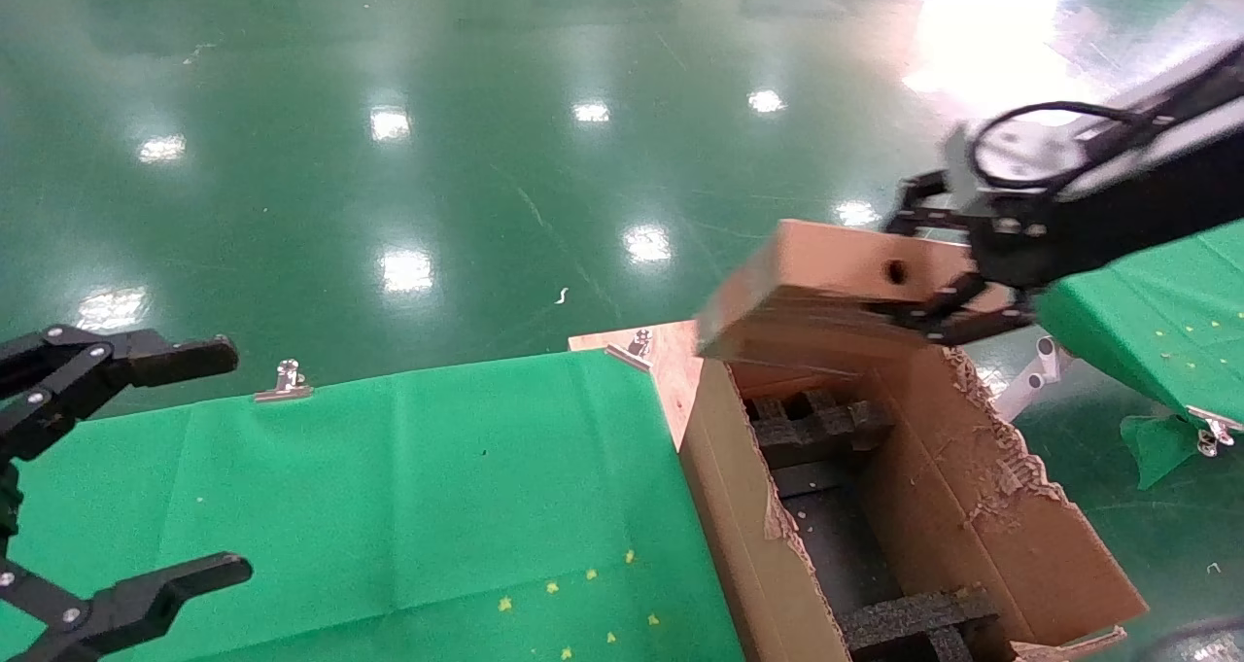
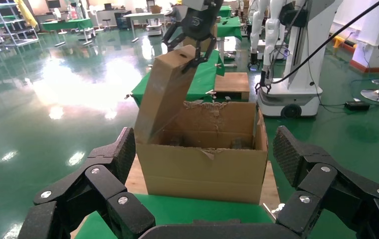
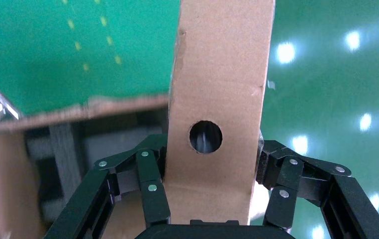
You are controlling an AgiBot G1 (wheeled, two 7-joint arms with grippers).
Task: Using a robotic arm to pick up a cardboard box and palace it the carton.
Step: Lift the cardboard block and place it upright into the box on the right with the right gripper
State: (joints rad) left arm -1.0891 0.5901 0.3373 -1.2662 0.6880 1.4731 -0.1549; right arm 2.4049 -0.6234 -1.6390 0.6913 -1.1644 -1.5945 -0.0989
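Note:
My right gripper [image 1: 938,263] is shut on the small flat cardboard box [image 1: 826,288], gripping its two broad faces near the narrow side with the round hole. The box hangs tilted over the far end of the large carton [image 1: 1011,536], its lower end at the carton's rim. The carton has ragged torn flaps and black foam dividers [image 1: 816,429] inside. In the right wrist view the box [image 3: 217,89] fills the space between the fingers [image 3: 150,184]. In the left wrist view the box [image 2: 165,94] leans into the carton [image 2: 202,169]. My left gripper [image 1: 146,468] is open and empty at the near left.
The carton stands against the right edge of a table with a green cloth [image 1: 389,487], held by metal clips [image 1: 284,380]. A second green-covered table [image 1: 1157,322] is at the right. Glossy green floor lies beyond. Another white robot [image 2: 297,50] stands far off.

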